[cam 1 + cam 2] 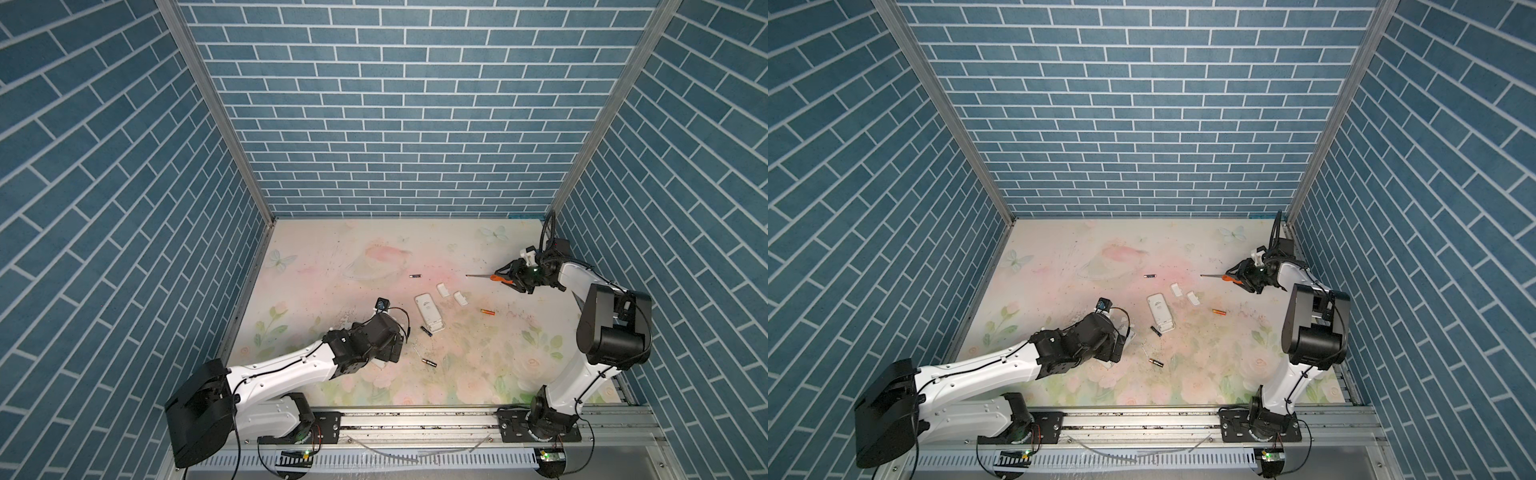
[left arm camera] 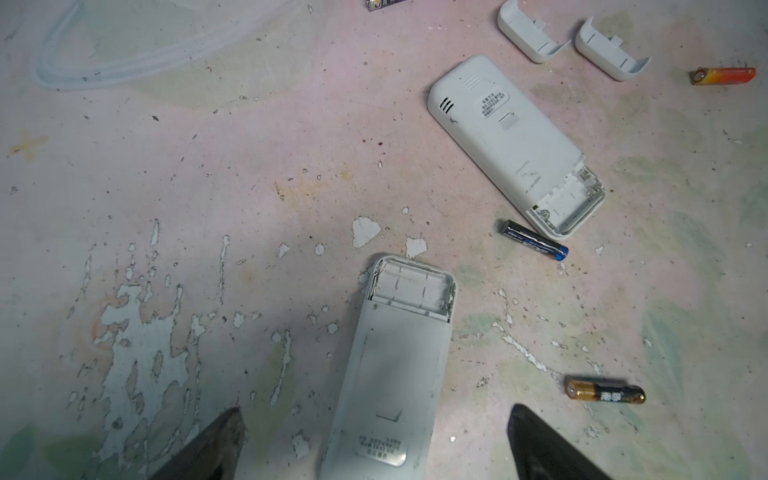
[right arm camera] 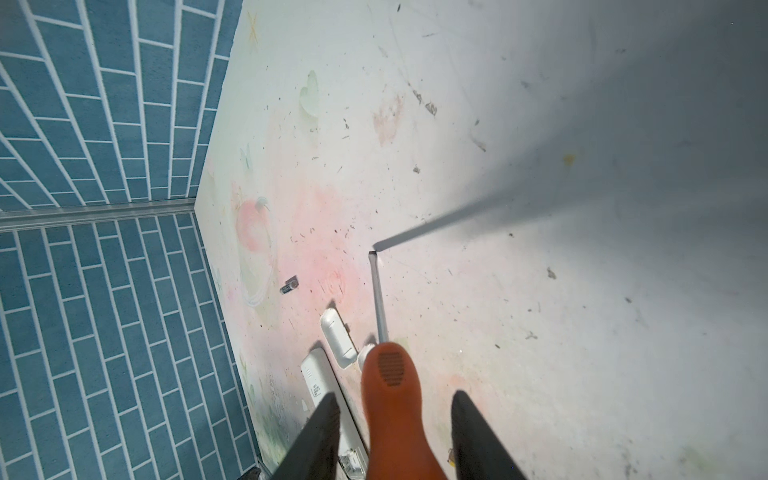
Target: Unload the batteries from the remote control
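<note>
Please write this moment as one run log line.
batteries: four out, lying on table | left gripper: open over near remote | right gripper: screwdriver handle held between jaws

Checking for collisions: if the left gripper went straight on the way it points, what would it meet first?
Probably the near remote, lying between the open fingers of the left gripper; the height above it is unclear.

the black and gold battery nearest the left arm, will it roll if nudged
Likely: the black and gold battery is a smooth cylinder lying on its side on the flat table, so a sideways nudge should roll it. It looks rigid; its glossy casing may slip in a pinch.
</note>
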Controlling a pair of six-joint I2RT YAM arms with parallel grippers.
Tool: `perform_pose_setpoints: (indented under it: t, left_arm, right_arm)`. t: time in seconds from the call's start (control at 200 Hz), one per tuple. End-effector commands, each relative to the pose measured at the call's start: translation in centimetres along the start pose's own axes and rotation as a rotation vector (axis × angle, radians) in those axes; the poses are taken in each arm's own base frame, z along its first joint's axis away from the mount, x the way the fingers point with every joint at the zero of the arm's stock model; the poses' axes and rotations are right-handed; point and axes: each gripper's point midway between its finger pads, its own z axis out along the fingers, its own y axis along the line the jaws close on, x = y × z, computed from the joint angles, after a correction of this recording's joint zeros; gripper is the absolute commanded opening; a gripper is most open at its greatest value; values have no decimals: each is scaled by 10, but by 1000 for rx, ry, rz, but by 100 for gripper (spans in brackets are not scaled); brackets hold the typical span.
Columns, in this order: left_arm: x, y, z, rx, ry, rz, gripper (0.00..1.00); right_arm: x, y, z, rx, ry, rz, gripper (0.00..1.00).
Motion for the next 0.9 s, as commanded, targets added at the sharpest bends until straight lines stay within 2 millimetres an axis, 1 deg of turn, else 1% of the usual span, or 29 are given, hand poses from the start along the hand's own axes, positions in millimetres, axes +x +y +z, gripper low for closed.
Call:
perform_pose_setpoints:
  t: [0.0,0.235,0.525,0.655,0.665,0.685,0.895]
  left_arm:
    - [-12,3,-8,-10,-29,9,100]
    - [-22,7,-18,-14,-68,-1,100]
    - [-34,12,-32,-31,-112,5,100]
    - [-34,17,-34,-46,-114,13,100]
    - [-41,14,-37,-39,-128,7,99]
    - [-44,14,-40,-40,-136,5,100]
    - [-55,18,-46,-49,-162,2,100]
  right_arm:
    - [9,-14,-2,24,-1,-7,46]
    - [21,-34,1,46,4,25,46]
    - [25,-50,5,54,8,54,46]
    - [29,-59,5,80,12,61,46]
    - [29,-60,5,82,12,61,47]
    - [30,-62,5,87,13,63,47]
    - [32,-78,2,159,5,63,51]
